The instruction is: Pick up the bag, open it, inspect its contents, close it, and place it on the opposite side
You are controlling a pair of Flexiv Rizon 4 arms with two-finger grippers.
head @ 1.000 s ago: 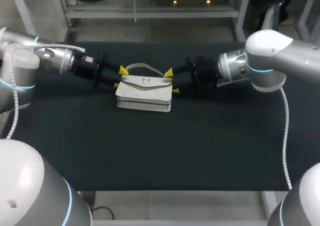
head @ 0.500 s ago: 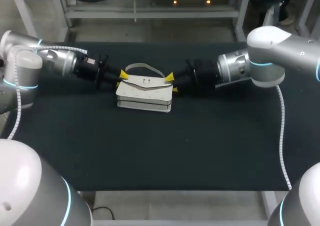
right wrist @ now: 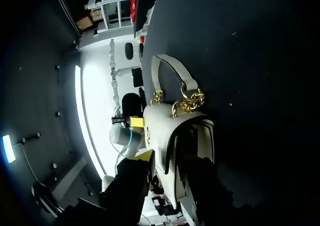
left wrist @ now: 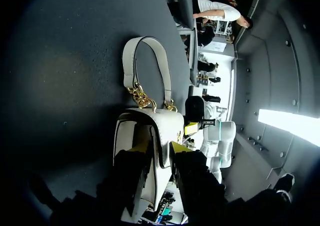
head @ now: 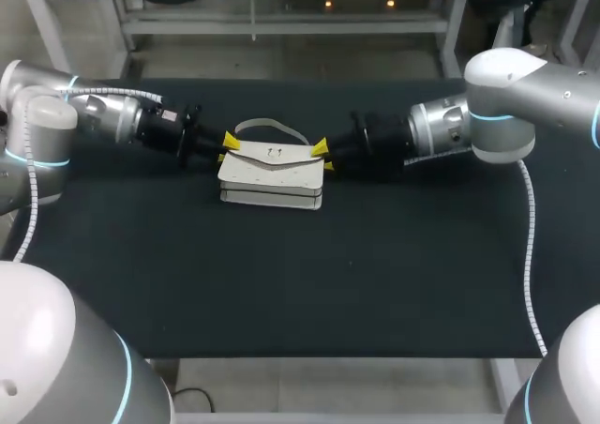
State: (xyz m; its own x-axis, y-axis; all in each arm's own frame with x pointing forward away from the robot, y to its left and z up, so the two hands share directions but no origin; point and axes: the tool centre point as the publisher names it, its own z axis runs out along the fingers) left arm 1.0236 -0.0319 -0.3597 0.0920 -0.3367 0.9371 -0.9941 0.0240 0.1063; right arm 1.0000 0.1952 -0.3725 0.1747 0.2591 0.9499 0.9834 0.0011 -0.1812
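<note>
A white handbag [head: 272, 173] lies flat on the black table [head: 300, 283], slightly behind its middle, with its flap closed and its curved handle [head: 267, 124] pointing to the far side. My left gripper [head: 225, 150] is at the bag's left end, its yellow tips pressed on that end from two sides. My right gripper [head: 323, 156] holds the right end the same way. In the left wrist view the bag [left wrist: 150, 131] sits between the fingers of the left gripper [left wrist: 156, 148], gold chain [left wrist: 142, 100] ahead. The right wrist view shows the bag [right wrist: 170, 126] inside the right gripper [right wrist: 172, 161].
The black table cloth spreads wide in front of the bag and to both sides. A metal frame runs along the table's far edge. Nothing else lies on the cloth.
Both grippers have drawn their fingers together on the bag's two ends. The bag has stayed in place.
</note>
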